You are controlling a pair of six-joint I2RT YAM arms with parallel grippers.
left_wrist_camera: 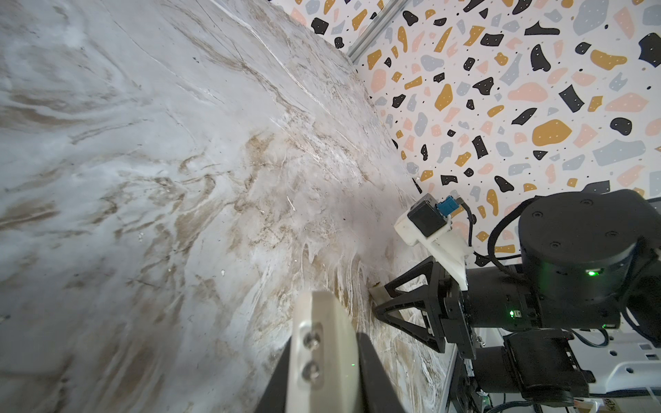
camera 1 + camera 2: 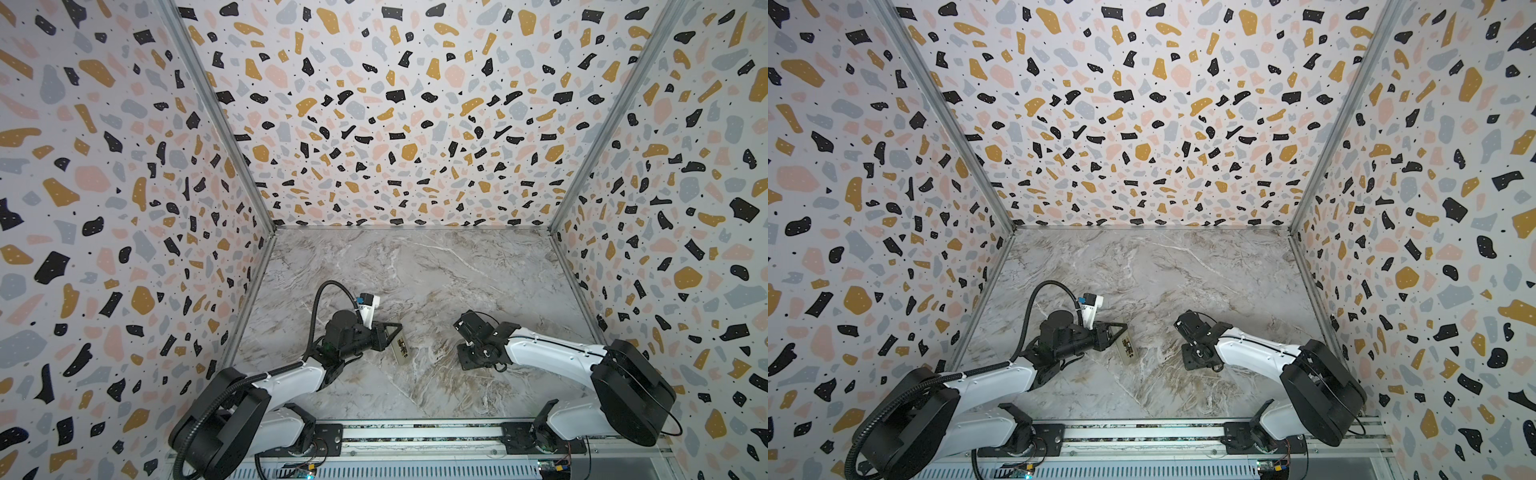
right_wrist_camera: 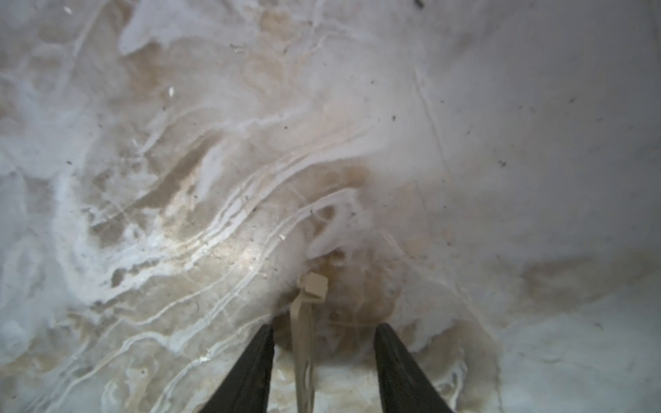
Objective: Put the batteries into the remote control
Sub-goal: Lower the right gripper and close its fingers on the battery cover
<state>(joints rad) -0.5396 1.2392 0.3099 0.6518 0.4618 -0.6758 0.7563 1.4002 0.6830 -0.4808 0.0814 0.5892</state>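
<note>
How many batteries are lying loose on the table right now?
0. No loose battery shows on the table. In the remote control, held by the left claw, sit dark, gold-tipped shapes, too small to count. Others may be hidden.

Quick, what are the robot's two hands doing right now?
Left gripper: shut on the remote control.
Right gripper: open, holding nothing.
</note>
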